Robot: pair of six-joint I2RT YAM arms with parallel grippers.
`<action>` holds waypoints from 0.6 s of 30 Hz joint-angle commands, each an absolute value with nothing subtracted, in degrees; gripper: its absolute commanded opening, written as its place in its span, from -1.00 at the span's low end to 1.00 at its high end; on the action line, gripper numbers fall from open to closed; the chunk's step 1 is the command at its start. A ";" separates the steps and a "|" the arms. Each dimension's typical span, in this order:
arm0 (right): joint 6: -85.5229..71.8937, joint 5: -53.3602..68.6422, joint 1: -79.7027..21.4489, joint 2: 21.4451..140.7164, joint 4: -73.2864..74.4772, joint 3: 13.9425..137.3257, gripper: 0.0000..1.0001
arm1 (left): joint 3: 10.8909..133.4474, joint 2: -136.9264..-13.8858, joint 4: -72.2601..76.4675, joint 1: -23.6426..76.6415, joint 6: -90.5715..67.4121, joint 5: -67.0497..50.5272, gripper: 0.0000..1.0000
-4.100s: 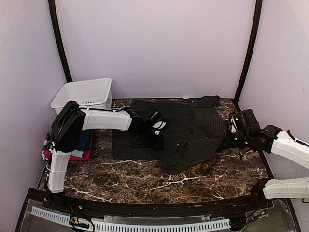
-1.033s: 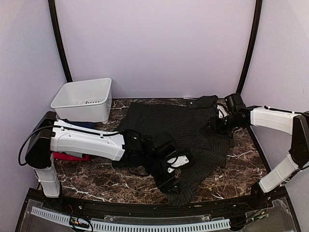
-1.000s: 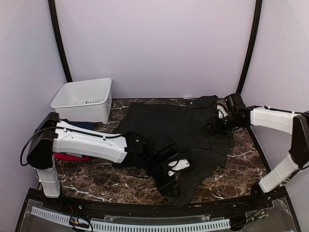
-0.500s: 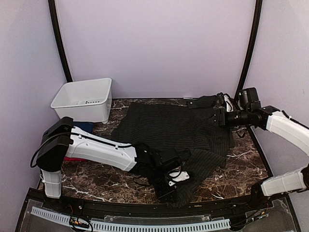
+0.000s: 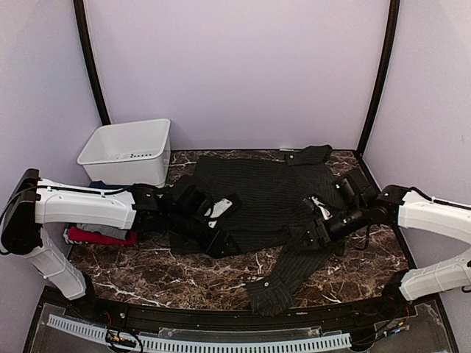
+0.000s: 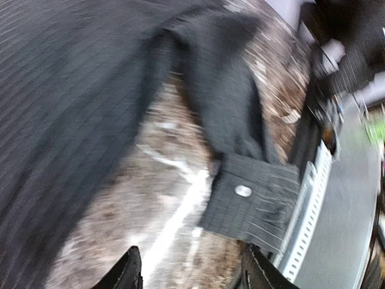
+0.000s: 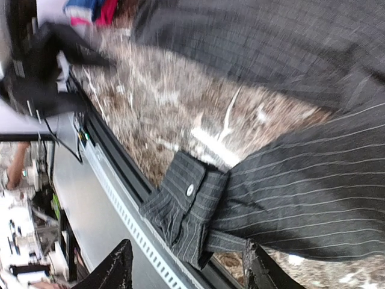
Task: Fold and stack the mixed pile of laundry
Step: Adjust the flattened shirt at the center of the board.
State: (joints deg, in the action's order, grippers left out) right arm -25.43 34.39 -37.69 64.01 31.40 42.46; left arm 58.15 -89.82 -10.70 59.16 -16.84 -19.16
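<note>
Left gripper: stands open, fingers apart over bare marble in the wrist view, clamps nothing; hangs low at the shirt's near-left edge.

Right gripper: likewise open, grips nothing; hovers low over the shirt's right side, where the sleeve leaves the body.

Surface: dark brown marble table with white veins; white ribbed strip along the near edge.

Room: lilac walls, black posts at the far corners.

Shirt: lies flat across the table's far half, long axis left to right; collar end points to the right. Sleeve runs diagonally from the right side toward the near edge; cuff ends near the edge, button up.

Left margin: white bin at the far-left corner; red shirt folded near it, partly under the left arm.
</note>
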 commanded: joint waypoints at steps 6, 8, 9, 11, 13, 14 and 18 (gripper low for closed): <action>-28.21 32.11 -50.75 75.33 29.48 42.18 0.18 | 50.71 -78.79 -12.12 49.43 -28.28 -12.28 0.11; -28.63 32.31 -52.26 77.51 27.97 42.39 0.18 | 50.33 -77.66 -13.57 48.37 -28.40 -10.58 0.15; -28.77 32.25 -52.88 78.89 27.45 42.70 0.18 | 50.21 -77.46 -14.40 48.00 -28.39 -9.92 0.17; -28.78 32.11 -53.69 82.48 26.14 43.10 0.18 | 50.11 -77.17 -15.91 46.35 -28.74 -9.36 0.21; -28.76 32.42 -54.39 85.65 24.70 43.59 0.18 | 50.11 -77.17 -17.00 45.03 -29.31 -9.53 0.23; -28.79 32.51 -54.95 87.19 23.97 43.97 0.18 | 50.06 -77.17 -17.29 44.66 -29.51 -9.56 0.24; -28.59 33.31 -57.19 91.84 22.32 46.58 -0.11 | 49.78 -77.64 -18.79 42.14 -30.54 -9.53 0.25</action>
